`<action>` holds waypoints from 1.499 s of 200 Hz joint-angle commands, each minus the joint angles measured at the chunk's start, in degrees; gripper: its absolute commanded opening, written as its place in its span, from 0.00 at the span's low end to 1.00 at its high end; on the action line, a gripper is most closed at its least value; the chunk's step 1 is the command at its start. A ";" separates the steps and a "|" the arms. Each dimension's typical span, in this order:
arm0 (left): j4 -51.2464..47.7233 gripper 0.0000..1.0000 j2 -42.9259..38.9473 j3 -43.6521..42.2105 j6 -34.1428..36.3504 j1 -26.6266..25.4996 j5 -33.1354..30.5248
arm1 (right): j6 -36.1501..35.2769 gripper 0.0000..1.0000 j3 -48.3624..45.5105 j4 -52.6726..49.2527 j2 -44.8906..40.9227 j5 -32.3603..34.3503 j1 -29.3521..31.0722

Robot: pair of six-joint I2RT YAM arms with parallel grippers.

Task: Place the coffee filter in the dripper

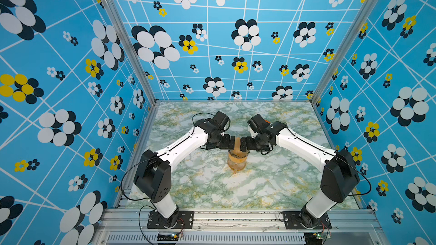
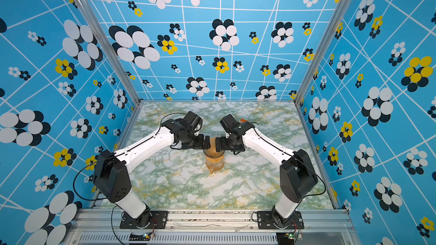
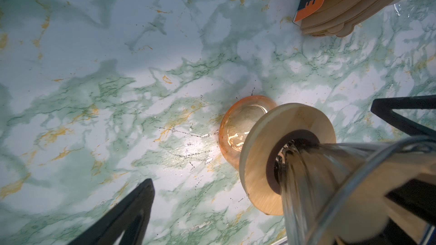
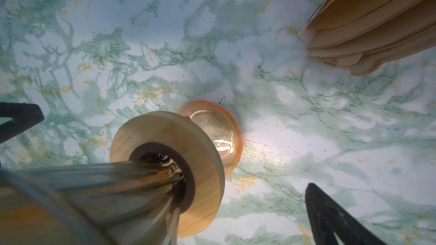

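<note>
**Filter seen inside the dripper, both grippers open beside it**

The dripper (image 3: pixel 316 185) is seated in a round wooden ring (image 3: pixel 259 161), which rests on the mouth of an amber glass carafe (image 3: pixel 236 123). The carafe stands near the middle of the marbled table (image 1: pixel 212 189). The coffee filter (image 1: pixel 237 143) is found inside the dripper's cone. In both wrist views tan paper is seen through the ribbed glass. In both top views the paper's upper edge is seen rising above the rim, between the two grippers. Whether it is pressed fully against the glass cannot be told.

The left gripper (image 1: pixel 232 143) is held just beside the filter on one side and the right gripper (image 1: pixel 243 144) just beside it on the other. Both sets of jaws are spread wide and nothing is clamped in either (in each wrist view the two black fingers (image 3: pixel 125 213) are seen far apart, with the carafe and ring in the space between them). Contact between fingers and paper cannot be made out.

An upright stack of brown filters (image 3: pixel 354 12) with an orange top is seen farther back on the table, behind the right arm and apart from the carafe.
</note>
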 commanded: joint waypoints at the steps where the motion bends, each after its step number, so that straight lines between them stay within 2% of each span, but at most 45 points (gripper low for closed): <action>1: 0.89 0.99 -0.92 -1.02 0.67 0.44 0.61 | 0.21 0.99 0.53 -0.61 0.75 1.17 0.60; 198: 1.60 0.99 -0.84 -1.80 0.81 1.04 1.64 | 0.41 0.99 -0.24 -0.88 0.12 2.07 0.55; 236: 2.32 0.99 -1.89 -1.29 0.51 1.09 4.97 | -0.46 0.99 -0.68 0.79 -2.72 -1.26 0.59; 300: 0.03 0.99 -3.71 -1.14 2.00 1.05 4.53 | -1.35 0.98 -0.65 2.91 -3.29 -4.91 0.57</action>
